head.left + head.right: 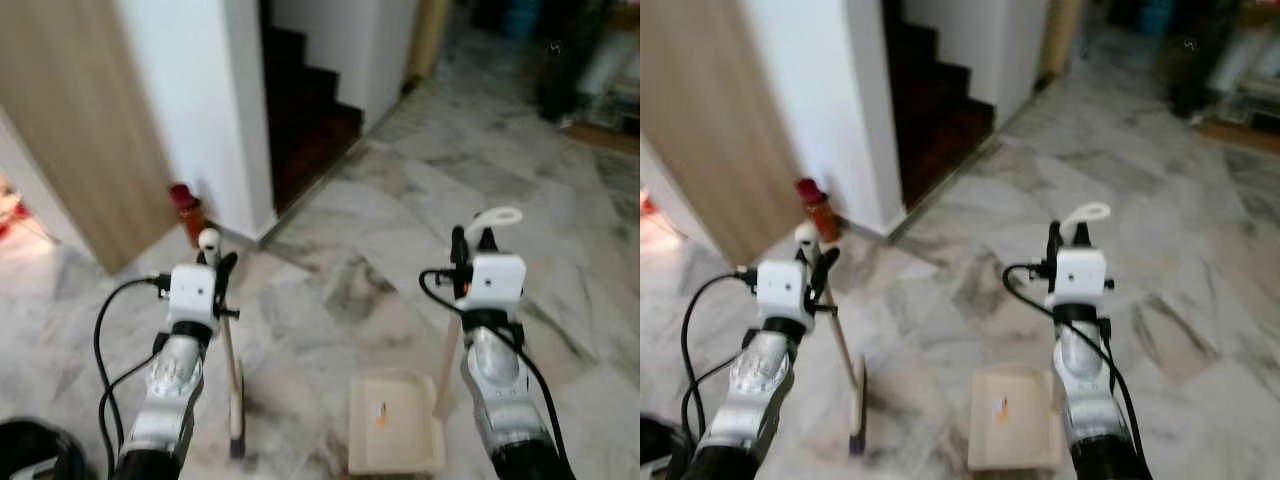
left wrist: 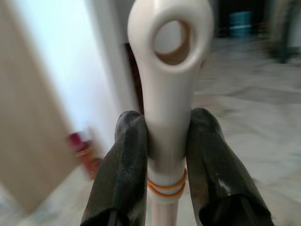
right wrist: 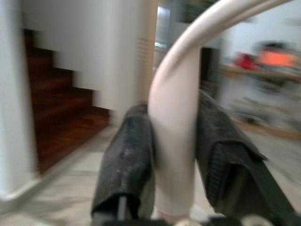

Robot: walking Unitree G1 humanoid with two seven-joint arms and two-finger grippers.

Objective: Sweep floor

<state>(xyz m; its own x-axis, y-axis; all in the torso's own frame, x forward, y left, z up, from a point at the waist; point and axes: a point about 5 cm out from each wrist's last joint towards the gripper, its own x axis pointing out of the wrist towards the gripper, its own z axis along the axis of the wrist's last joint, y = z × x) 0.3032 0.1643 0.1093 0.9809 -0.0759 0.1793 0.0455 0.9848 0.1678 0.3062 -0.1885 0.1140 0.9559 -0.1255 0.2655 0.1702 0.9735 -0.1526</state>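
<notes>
Holding tools | head views: left gripper [image 1: 215,262] clamped broom [image 1: 231,370] handle top, right gripper [image 1: 473,243] clamped dustpan [image 1: 393,437] handle, pan on marble floor [image 1: 380,190] | wrist views: fingers [image 2: 124,160] pinched both handles | judged light, stiff, slippery plastic; grip high.

Item count: one broom [image 1: 232,385], one dustpan [image 1: 393,435], one red bottle [image 1: 188,212] at the wall corner, one staircase [image 1: 305,110]. Tools: two, namely the left tool [image 1: 214,262] and the right tool [image 1: 472,243]. Each tool has two black fingers [image 2: 124,160].
</notes>
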